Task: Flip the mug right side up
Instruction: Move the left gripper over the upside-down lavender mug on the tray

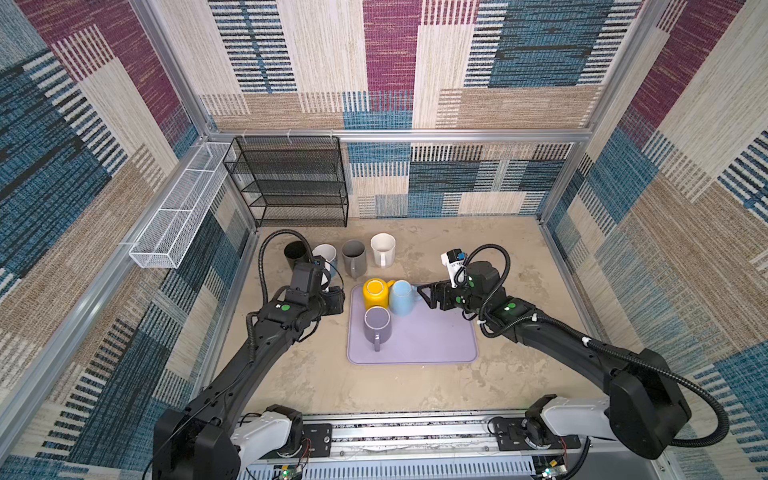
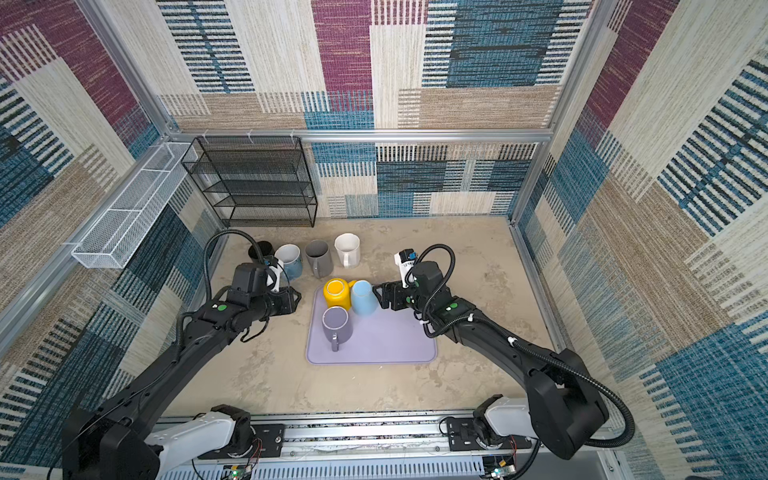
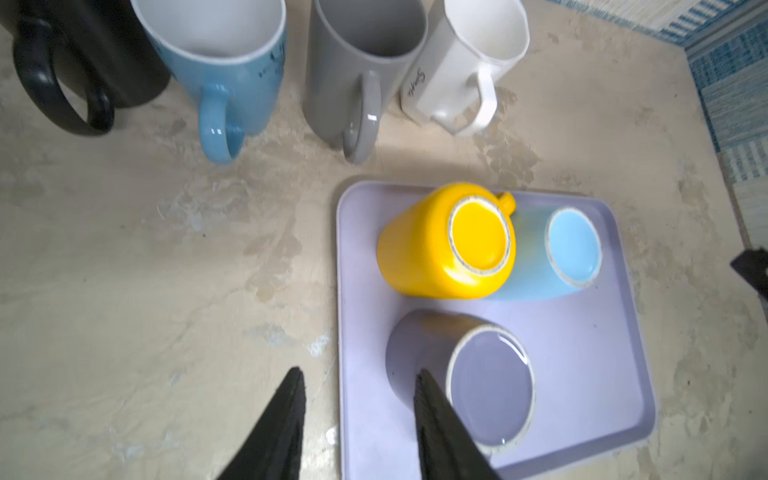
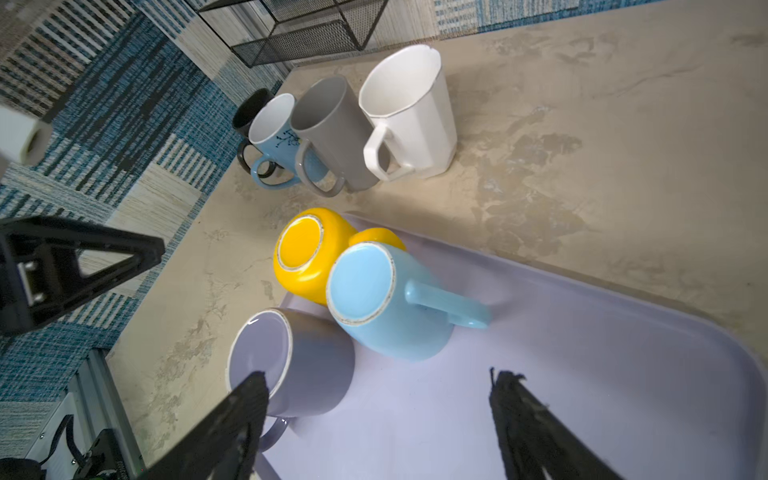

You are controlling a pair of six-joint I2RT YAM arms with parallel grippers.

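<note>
Walls: woven patchwork, blue, maroon, beige
Tabletop: mottled beige
Back corner: black mesh shelf, white wire basket alongside

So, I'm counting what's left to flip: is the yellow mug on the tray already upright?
No, the yellow mug stands upside down on the tray, its flat base facing up.

We see three glazed ceramic mugs on the tray: the yellow mug, the pale blue mug and the lilac mug. All are glossy, each with a rough unglazed ring at its base. The lilac tray looks like smooth matt plastic. The tabletop is mottled, stone-like and matt. The rack is black metal mesh and the basket white wire mesh. The walls look like woven cloth, the frame rails like brushed metal.
</note>
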